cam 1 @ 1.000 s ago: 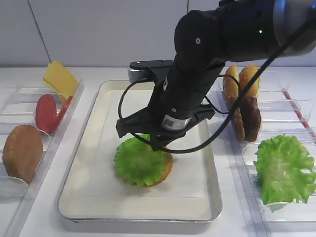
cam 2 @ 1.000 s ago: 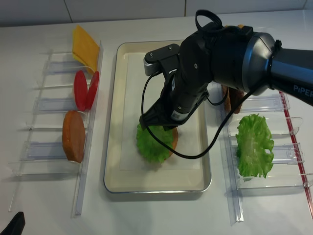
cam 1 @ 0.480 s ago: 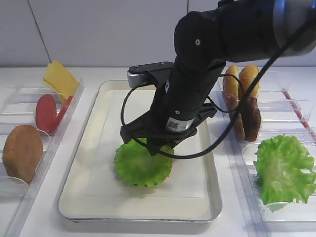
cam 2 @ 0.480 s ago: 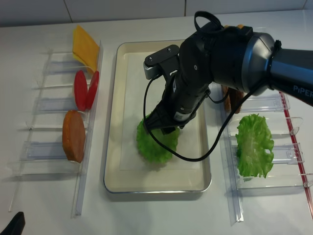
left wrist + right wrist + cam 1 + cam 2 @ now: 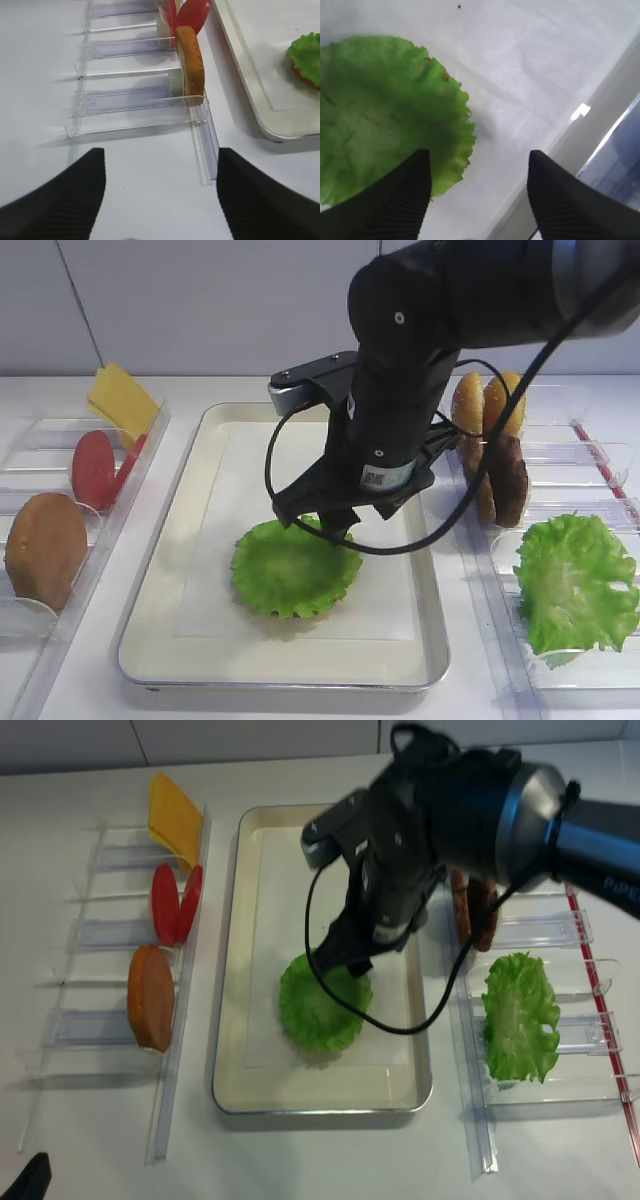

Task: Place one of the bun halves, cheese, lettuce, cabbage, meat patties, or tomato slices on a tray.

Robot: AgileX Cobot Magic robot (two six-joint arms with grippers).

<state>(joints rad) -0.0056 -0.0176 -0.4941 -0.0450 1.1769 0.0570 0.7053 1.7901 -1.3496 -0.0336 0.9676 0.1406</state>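
Note:
The lettuce [image 5: 295,570] lies flat on the tray [image 5: 180,540], a frilly green round with a brown bun edge [image 5: 301,76] showing under it in the left wrist view. My right gripper [image 5: 322,527] hangs just above the leaf's far right rim and is open. Its fingers [image 5: 402,192] hold nothing between them, with only the white liner [image 5: 520,90] below and the lettuce [image 5: 380,120] to the left. My left gripper [image 5: 160,167] is open over bare table, in front of the left bin.
The left clear bin [image 5: 110,950] holds cheese [image 5: 120,395], tomato slices [image 5: 95,468] and a bun half [image 5: 45,545]. The right bin holds buns [image 5: 485,400], dark patties [image 5: 507,480] and a veined green leaf [image 5: 575,580]. The right arm spans the tray's back half.
My right gripper has opened and let go of the lettuce, then lifted and shifted right. The leaf now lies flat over the bun.

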